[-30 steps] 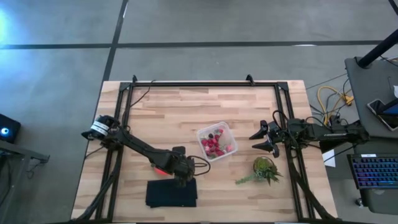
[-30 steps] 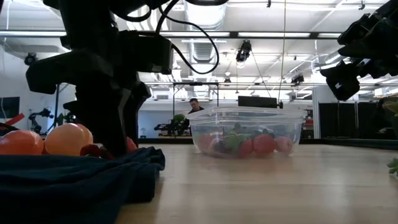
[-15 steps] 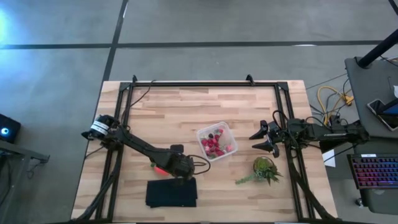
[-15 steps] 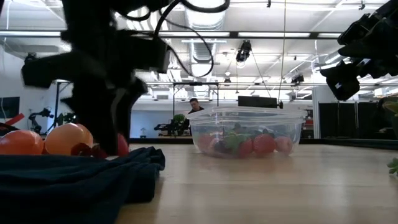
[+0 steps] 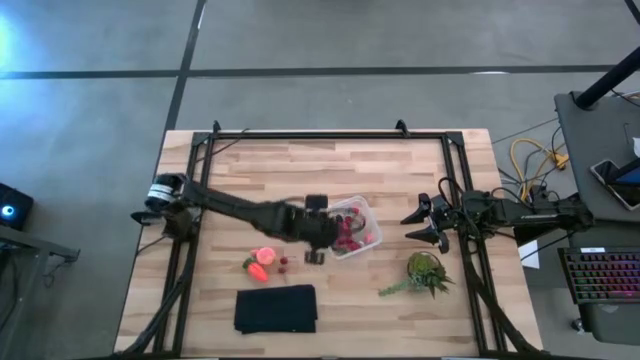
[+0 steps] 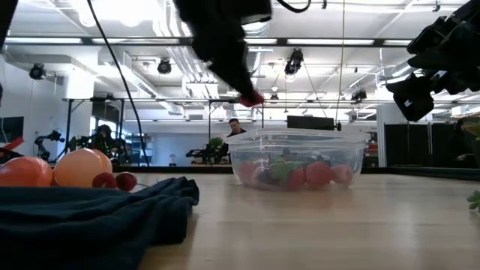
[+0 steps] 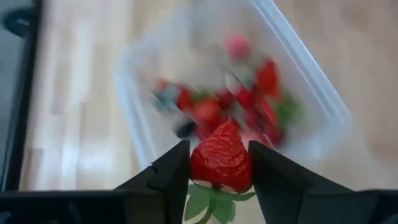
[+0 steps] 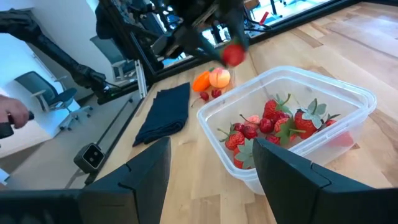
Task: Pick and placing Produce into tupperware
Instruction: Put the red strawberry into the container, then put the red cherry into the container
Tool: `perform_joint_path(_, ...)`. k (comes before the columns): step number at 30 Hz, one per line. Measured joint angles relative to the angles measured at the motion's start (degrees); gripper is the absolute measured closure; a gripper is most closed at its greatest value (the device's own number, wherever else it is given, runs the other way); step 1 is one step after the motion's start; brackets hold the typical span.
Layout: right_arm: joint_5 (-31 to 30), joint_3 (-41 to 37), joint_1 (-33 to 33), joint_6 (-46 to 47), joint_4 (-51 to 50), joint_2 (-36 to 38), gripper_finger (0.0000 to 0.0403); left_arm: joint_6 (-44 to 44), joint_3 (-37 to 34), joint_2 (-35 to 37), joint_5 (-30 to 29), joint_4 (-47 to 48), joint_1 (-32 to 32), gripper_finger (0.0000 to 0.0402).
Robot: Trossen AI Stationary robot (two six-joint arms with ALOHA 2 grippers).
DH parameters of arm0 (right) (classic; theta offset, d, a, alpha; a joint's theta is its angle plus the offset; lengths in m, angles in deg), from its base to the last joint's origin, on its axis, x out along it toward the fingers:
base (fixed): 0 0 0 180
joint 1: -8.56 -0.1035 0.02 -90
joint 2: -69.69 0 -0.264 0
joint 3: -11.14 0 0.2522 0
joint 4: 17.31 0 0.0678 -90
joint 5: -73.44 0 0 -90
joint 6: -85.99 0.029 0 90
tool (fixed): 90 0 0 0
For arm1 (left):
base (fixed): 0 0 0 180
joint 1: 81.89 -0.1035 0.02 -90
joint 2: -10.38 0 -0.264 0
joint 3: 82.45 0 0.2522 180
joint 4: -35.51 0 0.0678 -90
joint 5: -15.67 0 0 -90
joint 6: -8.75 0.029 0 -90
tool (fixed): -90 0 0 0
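The clear tupperware (image 5: 352, 228) stands mid-table with several red strawberries and green bits inside (image 8: 283, 121). My left gripper (image 7: 219, 155) hangs above its left rim, shut on a red strawberry (image 6: 253, 98). More produce lies on the wood to the near left: an orange-red piece (image 5: 257, 268), a pinkish round one (image 5: 266, 255) and small dark red ones (image 5: 284, 263). At the right edge my right gripper (image 5: 428, 226) waits open, pointing at the tupperware. My left gripper pinches the strawberry by its two sides (image 7: 202, 163) between the two fingers. Its pointed tip faces away from the wrist and its green leaves (image 7: 205, 202) face toward it. The fingers slant down from the table's left. The strawberry is lifted clear, above the tupperware's left rim (image 6: 234, 139).
A dark folded cloth (image 5: 276, 309) lies near the front edge, left of centre. A green leafy plant (image 5: 425, 272) sits at the near right, close to my right arm. A black frame (image 5: 300, 135) runs around the tabletop.
My left gripper has risen from the produce beside the cloth and swung toward the table's right and far side, up to the tupperware, carrying the strawberry clear of the table. The orange-red and pinkish pieces it covered now show on the wood.
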Motion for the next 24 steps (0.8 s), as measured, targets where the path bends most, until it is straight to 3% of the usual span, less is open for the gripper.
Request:
perform_joint_path(5, -0.02, 0.0, -0.01, 0.0, 0.01, 0.0, 0.0184, -5.1, -0.19, 0.0, 2.23, -7.29, -5.22, 0.0218)
perform_joint_path(12, -0.01, 0.0, -0.01, -0.01, 0.01, 0.0, 0.0184, -6.03, 0.02, 0.02, 8.12, -7.22, -6.8, 0.0155)
perform_joint_path(16, -0.02, 0.0, 0.01, -0.01, 0.0, 0.0, 0.0184, -12.65, 1.15, 0.53, 8.51, 4.67, -4.76, 0.0147)
perform_joint_path(21, -0.01, 0.0, 0.0, -0.01, 0.0, 0.0, 0.0184, -30.83, 0.92, 0.89, 18.22, 22.98, -1.62, 0.0159)
perform_joint_path(24, -0.02, 0.0, -0.01, 0.0, 0.0, 0.0, 0.0184, -35.73, 0.45, 0.89, 19.83, 27.87, 1.23, 0.0174)
